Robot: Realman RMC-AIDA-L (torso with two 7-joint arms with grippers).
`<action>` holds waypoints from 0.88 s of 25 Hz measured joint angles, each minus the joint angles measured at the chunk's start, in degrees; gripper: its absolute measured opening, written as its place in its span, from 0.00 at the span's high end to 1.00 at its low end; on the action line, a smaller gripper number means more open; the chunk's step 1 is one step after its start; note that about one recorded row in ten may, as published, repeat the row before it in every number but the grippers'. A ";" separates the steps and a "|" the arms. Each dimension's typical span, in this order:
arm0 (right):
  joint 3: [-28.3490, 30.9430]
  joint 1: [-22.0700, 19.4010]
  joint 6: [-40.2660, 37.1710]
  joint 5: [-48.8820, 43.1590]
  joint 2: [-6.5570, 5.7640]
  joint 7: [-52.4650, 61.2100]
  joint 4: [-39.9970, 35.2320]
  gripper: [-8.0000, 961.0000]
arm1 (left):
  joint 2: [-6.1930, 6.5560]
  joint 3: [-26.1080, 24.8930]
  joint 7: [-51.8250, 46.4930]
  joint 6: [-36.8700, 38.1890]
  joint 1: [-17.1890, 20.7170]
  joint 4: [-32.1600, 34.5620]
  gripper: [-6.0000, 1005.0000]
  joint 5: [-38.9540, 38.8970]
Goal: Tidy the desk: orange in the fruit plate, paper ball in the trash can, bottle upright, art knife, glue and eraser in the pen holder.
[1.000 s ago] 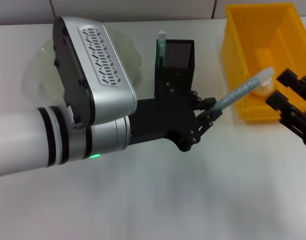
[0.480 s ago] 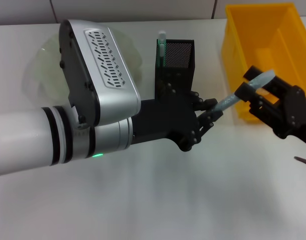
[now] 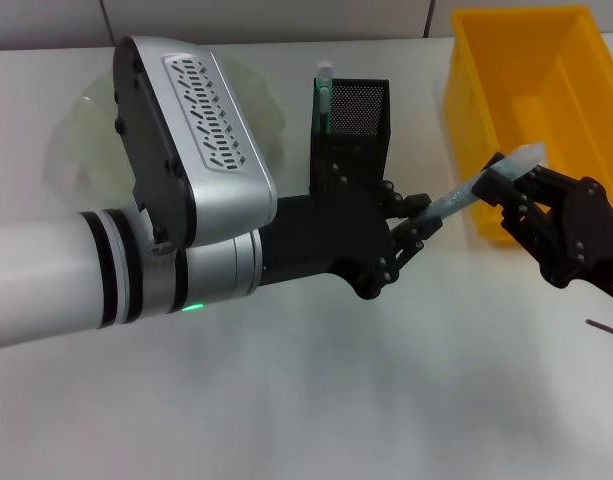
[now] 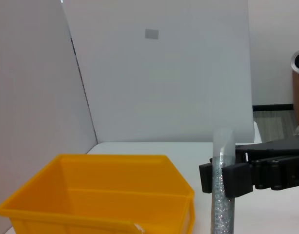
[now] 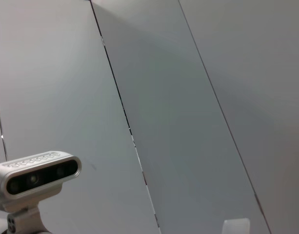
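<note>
The glue (image 3: 464,194), a clear tube of silver glitter, slants up to the right over the table, between both grippers. My left gripper (image 3: 414,226) is shut on its lower end, just right of the black mesh pen holder (image 3: 354,108). My right gripper (image 3: 503,188) has come in from the right, and its fingers are closing around the tube's upper part below the tip. In the left wrist view the glue (image 4: 222,204) stands upright with those black fingers (image 4: 237,178) on either side of it. A green-handled tool (image 3: 324,92) stands in the holder. Orange, paper ball, bottle and eraser are out of view.
The yellow trash can (image 3: 506,80) stands at the back right, directly behind the right gripper, and shows as an open yellow bin (image 4: 90,195) in the left wrist view. A translucent fruit plate (image 3: 76,140) lies at the back left, mostly covered by my left arm.
My right gripper swung in from the right edge to the glue's upper end and settled slightly lower around it. The left gripper kept holding the tube in the same place.
</note>
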 joint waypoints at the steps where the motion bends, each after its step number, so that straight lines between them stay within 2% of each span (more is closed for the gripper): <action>1: 0.01 -0.07 -0.05 0.03 0.03 -0.47 0.07 0.69 | 0.00 0.00 0.00 0.00 0.00 0.00 0.85 0.00; 5: 0.20 -0.14 -0.25 0.23 0.15 -0.91 0.22 0.83 | -0.06 0.00 0.01 -0.02 -0.09 -0.69 0.85 -0.16; 10: 0.50 -0.24 -0.67 0.92 0.26 -1.64 0.54 0.83 | -0.02 0.08 0.16 -0.07 -0.53 -1.94 0.85 -0.20; 15: 1.05 -0.51 -0.83 2.66 0.27 -1.81 0.59 0.83 | -0.07 0.05 1.61 -0.08 -0.72 -2.58 0.69 -0.86; 18: 2.82 -0.95 -1.46 2.93 0.23 -1.98 0.19 0.84 | 0.02 -0.45 5.15 0.05 -0.31 -2.86 0.59 -4.48; 22: 7.53 -0.64 -2.04 2.98 0.15 -3.48 -0.55 0.84 | 0.14 -4.68 15.59 6.89 -0.39 -7.44 0.46 -15.96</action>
